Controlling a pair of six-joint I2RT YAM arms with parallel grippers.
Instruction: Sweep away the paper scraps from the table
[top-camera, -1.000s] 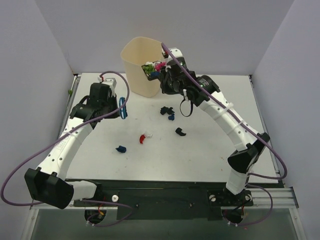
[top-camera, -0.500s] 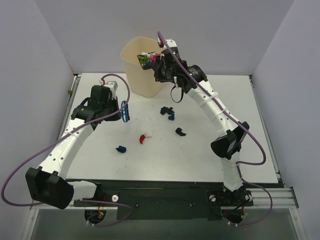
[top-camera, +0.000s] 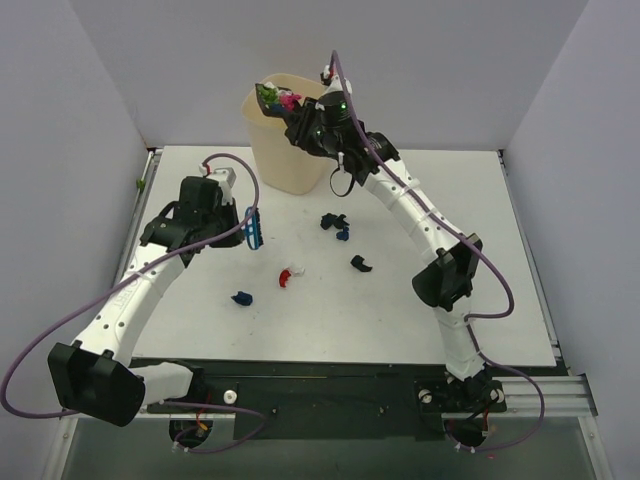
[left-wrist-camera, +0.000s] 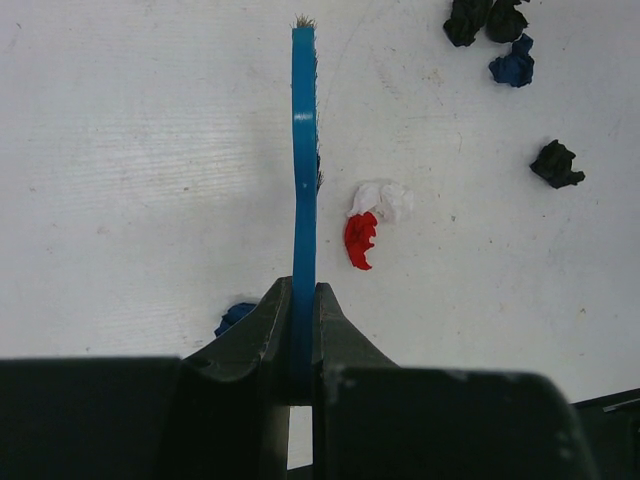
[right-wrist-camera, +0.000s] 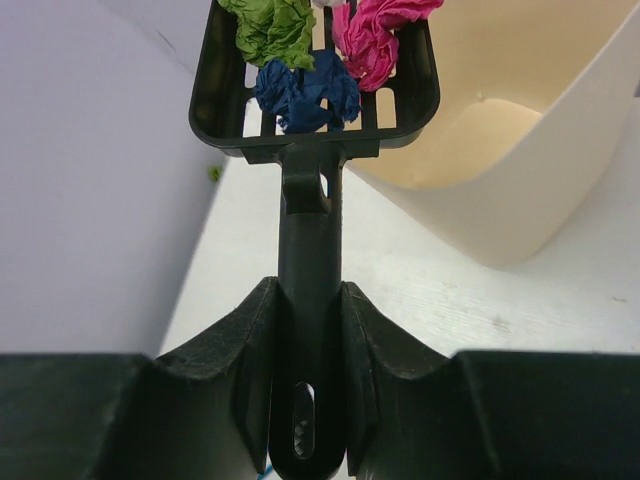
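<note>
My right gripper (top-camera: 308, 122) (right-wrist-camera: 310, 310) is shut on the long handle of the black slotted scoop (top-camera: 275, 98) (right-wrist-camera: 315, 90). It holds the scoop raised at the left rim of the cream bin (top-camera: 272, 150) (right-wrist-camera: 520, 200). Green, magenta and blue paper scraps (right-wrist-camera: 300, 60) lie in the scoop. My left gripper (top-camera: 240, 228) (left-wrist-camera: 300, 300) is shut on the blue brush (top-camera: 252, 228) (left-wrist-camera: 303, 150), held above the table (top-camera: 450, 200). Loose scraps lie on the table: black and blue ones (top-camera: 335, 226) (left-wrist-camera: 500, 40), a black one (top-camera: 360, 264) (left-wrist-camera: 557, 163), a red-and-white one (top-camera: 289, 275) (left-wrist-camera: 368, 222), and a blue one (top-camera: 241, 298) (left-wrist-camera: 235, 318).
Pale panels wall the table on the left, back and right. The bin stands at the back, left of centre. The right arm's elbow (top-camera: 445, 280) hangs over the table's right half. A black rail (top-camera: 330, 385) runs along the near edge.
The right arm has carried the loaded scoop back and to the left, from the bin's right side to over its left rim. The left arm with the brush has barely shifted.
</note>
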